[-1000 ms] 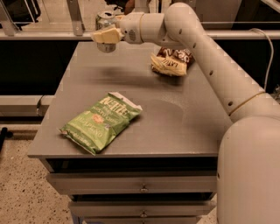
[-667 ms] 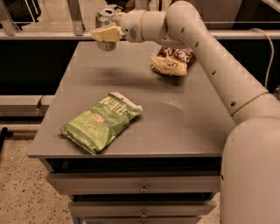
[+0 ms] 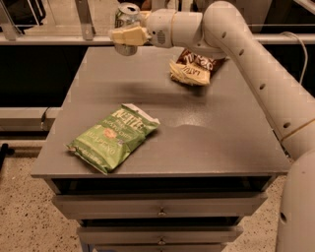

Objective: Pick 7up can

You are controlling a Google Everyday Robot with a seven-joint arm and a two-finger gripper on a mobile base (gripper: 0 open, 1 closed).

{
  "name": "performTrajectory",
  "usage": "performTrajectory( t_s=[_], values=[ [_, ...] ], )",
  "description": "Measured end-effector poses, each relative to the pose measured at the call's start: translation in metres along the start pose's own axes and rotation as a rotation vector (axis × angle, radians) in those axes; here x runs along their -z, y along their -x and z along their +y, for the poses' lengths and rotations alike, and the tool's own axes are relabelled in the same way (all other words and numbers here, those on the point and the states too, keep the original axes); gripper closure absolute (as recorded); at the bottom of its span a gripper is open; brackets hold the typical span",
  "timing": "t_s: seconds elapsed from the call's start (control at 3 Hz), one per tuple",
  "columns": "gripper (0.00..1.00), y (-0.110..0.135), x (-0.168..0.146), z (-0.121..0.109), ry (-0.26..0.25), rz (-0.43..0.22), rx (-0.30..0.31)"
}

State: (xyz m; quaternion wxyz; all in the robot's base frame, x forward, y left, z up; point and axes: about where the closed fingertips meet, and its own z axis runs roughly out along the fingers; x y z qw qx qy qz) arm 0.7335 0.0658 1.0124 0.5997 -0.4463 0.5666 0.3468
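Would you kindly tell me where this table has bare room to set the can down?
The tool, gripping the 7up can, is over the back-left corner of the table. Bare patches: the middle strip between the green chip bag and the brown chip bag, and the front right. Crowded: front left and back right.

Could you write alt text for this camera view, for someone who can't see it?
A white robot arm's pincer is shut on a 7up can, holding it over the far left corner of a grey table. A green chip bag lies near the front of the table, and a brown chip bag lies at the back.
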Motion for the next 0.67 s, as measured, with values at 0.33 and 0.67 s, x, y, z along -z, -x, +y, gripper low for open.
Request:
performTrajectory(
  t_s=[0.33, 0.67],
  values=[
    [1.0, 0.0024, 0.0112, 0.0071, 0.015, -0.004, -0.036],
    [1.0, 0.0006, 0.0065, 0.008, 0.021, -0.037, -0.062]
  ],
)
